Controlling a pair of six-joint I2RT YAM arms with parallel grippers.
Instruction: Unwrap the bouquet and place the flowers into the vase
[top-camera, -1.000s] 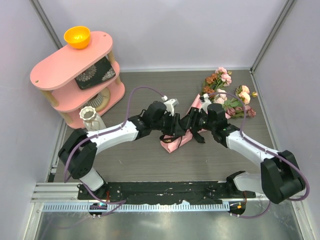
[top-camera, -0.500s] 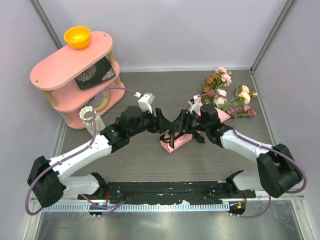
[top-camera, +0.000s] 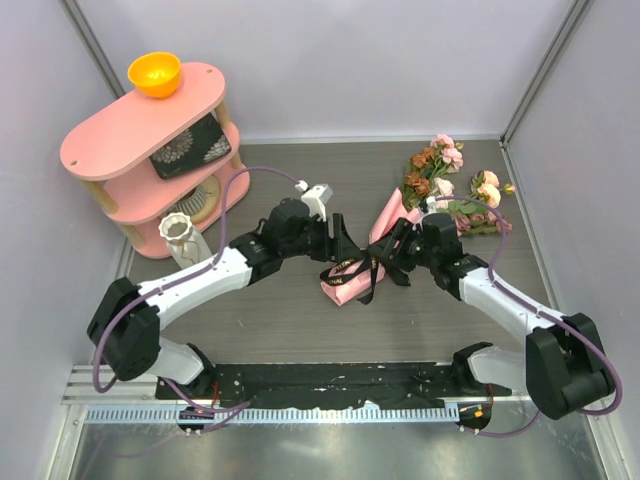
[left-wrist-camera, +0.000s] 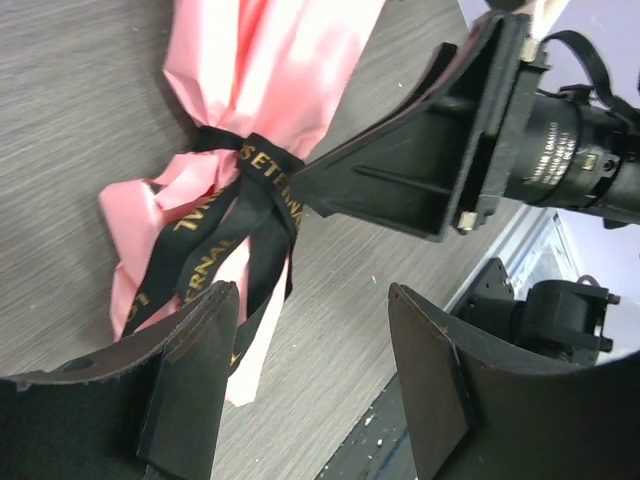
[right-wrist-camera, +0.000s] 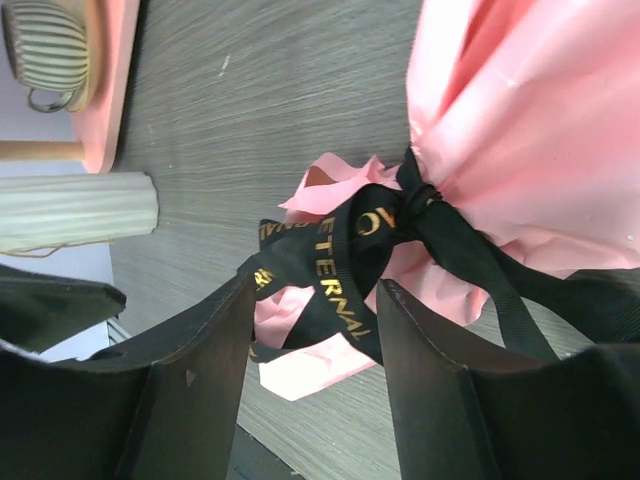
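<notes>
The bouquet (top-camera: 392, 222) lies on the table, its salmon-pink paper tied with a black ribbon (top-camera: 360, 274) at the near-left end. The flowers (top-camera: 448, 178) fan out at the far right. My left gripper (top-camera: 342, 236) hovers open just left of the tied end; in its wrist view the ribbon (left-wrist-camera: 243, 205) lies beyond the left finger and nothing sits between the jaws. My right gripper (top-camera: 386, 258) is open over the knot, and the ribbon (right-wrist-camera: 352, 262) hangs just past its fingertips (right-wrist-camera: 235, 310). The white vase (top-camera: 181, 236) stands by the shelf, far left.
A pink three-tier shelf (top-camera: 110, 140) stands at the back left with an orange bowl (top-camera: 154, 73) on top and a dark patterned item (top-camera: 190, 146) on the middle level. Grey walls close the table on three sides. The arm bases sit at the near edge.
Both grippers were bunched together over the tied end a second ago. The left one pulled back to the left, then came nearer again. Both jaws stand wider and a ribbon tail now trails loose.
</notes>
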